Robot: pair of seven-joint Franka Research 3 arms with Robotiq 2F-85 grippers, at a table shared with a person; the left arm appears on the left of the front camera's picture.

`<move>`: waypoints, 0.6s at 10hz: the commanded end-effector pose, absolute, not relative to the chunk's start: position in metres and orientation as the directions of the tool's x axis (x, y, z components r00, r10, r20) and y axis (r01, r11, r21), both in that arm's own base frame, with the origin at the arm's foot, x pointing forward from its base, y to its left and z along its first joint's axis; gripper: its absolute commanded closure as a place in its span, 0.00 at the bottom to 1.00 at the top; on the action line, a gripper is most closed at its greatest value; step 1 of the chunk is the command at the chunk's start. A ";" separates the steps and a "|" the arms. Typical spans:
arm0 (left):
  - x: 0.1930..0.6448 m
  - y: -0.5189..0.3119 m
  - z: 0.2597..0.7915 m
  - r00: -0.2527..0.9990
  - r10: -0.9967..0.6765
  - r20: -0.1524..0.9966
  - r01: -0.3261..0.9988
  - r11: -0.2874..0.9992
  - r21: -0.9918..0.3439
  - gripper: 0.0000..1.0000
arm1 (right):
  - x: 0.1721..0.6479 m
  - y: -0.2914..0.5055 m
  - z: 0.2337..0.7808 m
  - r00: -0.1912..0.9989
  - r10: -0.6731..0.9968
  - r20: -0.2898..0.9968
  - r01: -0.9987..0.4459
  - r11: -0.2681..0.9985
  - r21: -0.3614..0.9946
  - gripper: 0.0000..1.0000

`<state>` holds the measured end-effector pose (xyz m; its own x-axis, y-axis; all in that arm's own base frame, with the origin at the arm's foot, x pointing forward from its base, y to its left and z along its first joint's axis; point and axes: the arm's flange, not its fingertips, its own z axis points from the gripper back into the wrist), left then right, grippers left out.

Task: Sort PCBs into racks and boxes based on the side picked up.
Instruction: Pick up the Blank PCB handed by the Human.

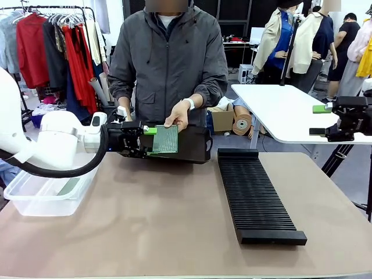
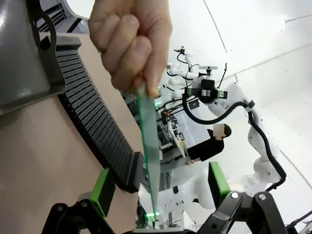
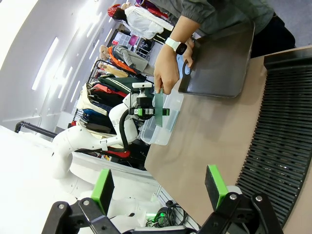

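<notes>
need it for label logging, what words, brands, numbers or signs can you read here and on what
No text can be read in these pictures.
PCB: fine marks on its face, too small to read.
Black rack and clear tub: no label visible.
Cardboard box in the background: nothing legible.

The thin square circuit board point(image 1: 165, 139) shows a pale green face crossed by a fine grid of lines. The long ribbed plastic rack point(image 1: 256, 197) is matte black, striped by its parallel slots. The rectangular plastic tub point(image 1: 40, 206) is clear and colourless, the flat smooth tray point(image 1: 195, 145) is black, and the table point(image 1: 163, 232) is plain tan. The left gripper point(image 1: 152, 142) and right gripper point(image 1: 319, 120) are black with bright green pads point(image 1: 150, 131).
</notes>
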<state>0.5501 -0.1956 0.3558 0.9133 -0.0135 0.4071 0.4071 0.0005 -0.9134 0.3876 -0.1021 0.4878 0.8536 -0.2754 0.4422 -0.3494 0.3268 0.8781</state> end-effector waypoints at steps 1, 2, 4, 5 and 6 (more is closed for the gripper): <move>0.569 -0.204 0.349 0.899 0.026 0.437 0.437 -0.016 -0.899 0.00 | 0.388 -0.101 0.490 0.851 -0.276 0.446 -0.355 0.323 0.877 0.00; 0.577 -0.207 0.347 0.905 0.029 0.424 0.425 -0.034 -0.905 0.00 | 0.388 -0.101 0.490 0.851 -0.276 0.446 -0.355 0.323 0.877 0.00; 0.579 -0.213 0.347 0.910 0.020 0.415 0.415 -0.054 -0.908 0.00 | 0.388 -0.101 0.490 0.851 -0.276 0.446 -0.355 0.323 0.877 0.00; 0.576 -0.216 0.349 0.908 0.002 0.420 0.419 -0.055 -0.906 0.00 | 0.388 -0.101 0.490 0.851 -0.276 0.446 -0.355 0.323 0.877 0.00; 0.574 -0.216 0.350 0.910 -0.012 0.414 0.413 -0.059 -0.909 0.00 | 0.388 -0.101 0.490 0.851 -0.276 0.446 -0.355 0.323 0.877 0.00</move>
